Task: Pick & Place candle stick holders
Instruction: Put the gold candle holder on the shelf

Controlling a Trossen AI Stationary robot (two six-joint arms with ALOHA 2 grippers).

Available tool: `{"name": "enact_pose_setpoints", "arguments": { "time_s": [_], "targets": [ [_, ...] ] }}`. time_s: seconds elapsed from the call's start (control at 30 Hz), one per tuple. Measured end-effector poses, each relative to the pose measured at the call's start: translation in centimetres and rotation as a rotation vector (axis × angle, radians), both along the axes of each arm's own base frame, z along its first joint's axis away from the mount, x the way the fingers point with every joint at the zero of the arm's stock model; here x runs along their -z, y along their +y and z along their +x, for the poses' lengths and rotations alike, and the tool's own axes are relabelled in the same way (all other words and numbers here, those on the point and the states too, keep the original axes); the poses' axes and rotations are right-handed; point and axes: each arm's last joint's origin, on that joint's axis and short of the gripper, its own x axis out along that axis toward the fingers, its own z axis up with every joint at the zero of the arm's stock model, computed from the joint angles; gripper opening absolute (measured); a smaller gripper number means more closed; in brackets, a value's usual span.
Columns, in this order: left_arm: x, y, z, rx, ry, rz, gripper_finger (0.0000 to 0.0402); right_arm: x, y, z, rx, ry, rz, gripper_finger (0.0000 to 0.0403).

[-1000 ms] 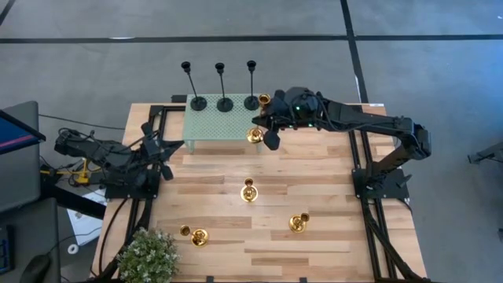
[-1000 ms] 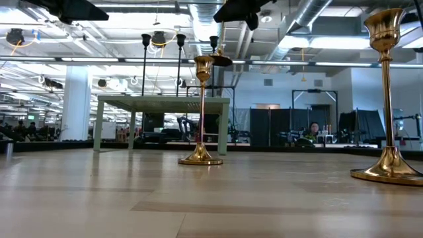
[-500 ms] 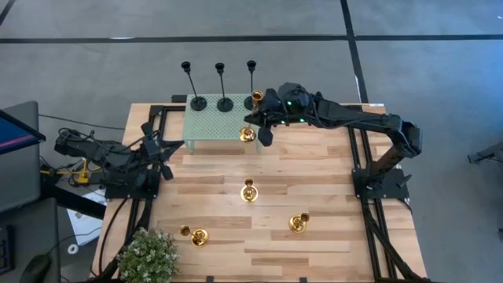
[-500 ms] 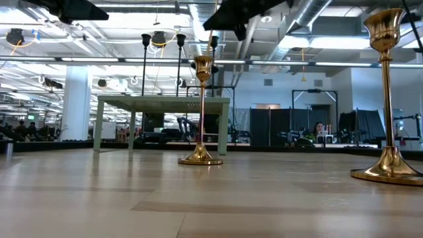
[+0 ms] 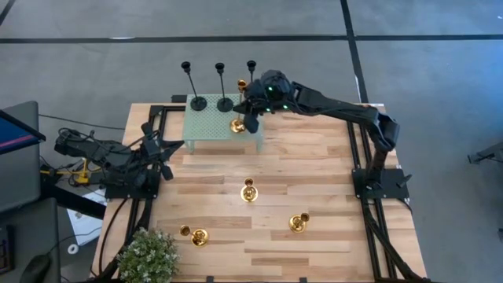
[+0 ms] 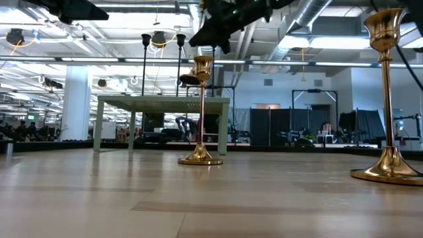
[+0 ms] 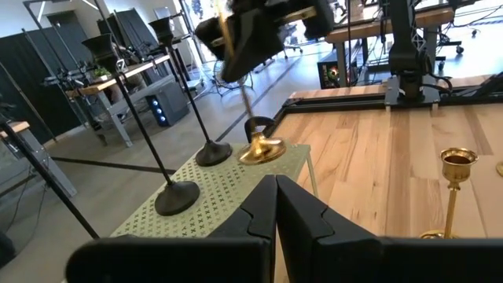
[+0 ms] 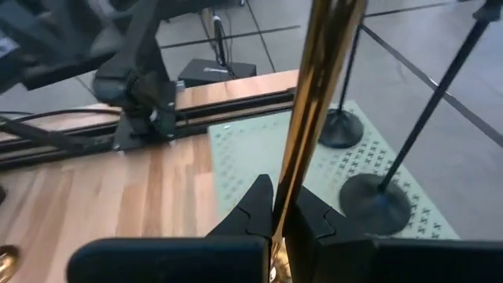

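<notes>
right gripper [image 8: 279, 216] clamping gold holder [image 8: 318, 94], base [image 7: 262, 149] above green stand [image 7: 228, 185]

There are seven holders in all, of two kinds. Three are black holders [image 5: 198, 103] [image 5: 225, 103] [image 5: 251, 66], thin-stemmed with round bases; the third one's base is hidden in the high view. Four are gold holders [image 5: 237, 125] [image 5: 249, 191] [image 5: 298, 223] [image 5: 196, 235]: three out on the bare wood and one over the stand. There is one stand [image 5: 208, 126], pale green and perforated, and one table [image 5: 330, 173] under everything. Two arms are present, a left arm [image 5: 102, 153] and a right arm [image 5: 338, 110]. One plant [image 5: 147, 255] sits at the table's corner. The low view shows only two gold holders standing on the wood.
</notes>
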Motion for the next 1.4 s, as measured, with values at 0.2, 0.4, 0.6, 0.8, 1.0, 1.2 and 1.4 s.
{"name": "enact_pose_setpoints", "arguments": {
  "time_s": [0.2,0.4,0.6,0.8,1.0,1.2,1.4],
  "targets": [
    [0.0,0.0,0.0,0.0,0.0,0.0,0.001,1.1,-1.0,1.2,-0.005,0.027,0.024,0.0001],
    [0.0,0.0,0.0,0.0,0.0,0.0,0.001,1.6,-1.6,1.4,0.01,0.031,0.022,0.0001],
    [0.0,0.0,0.0,0.0,0.0,0.0,0.001,1.4,-1.9,1.4,0.044,0.02,-0.024,0.0001],
    [0.0,0.0,0.0,0.0,0.0,0.0,0.001,1.4,-2.7,1.0,0.065,0.022,-0.029,0.0001],
    [0.0,0.0,0.0,0.0,0.0,0.0,0.001,1.3,-2.7,1.0,0.068,0.016,-0.032,0.0001],
    [0.0,0.0,0.0,0.0,0.0,0.0,0.001,1.9,-2.8,1.6,0.066,0.014,-0.033,0.0001],
    [0.0,0.0,0.0,0.001,-0.001,-0.003,0.001,3.5,-3.2,2.1,0.079,0.054,0.004,0.0001]
  ]
}}
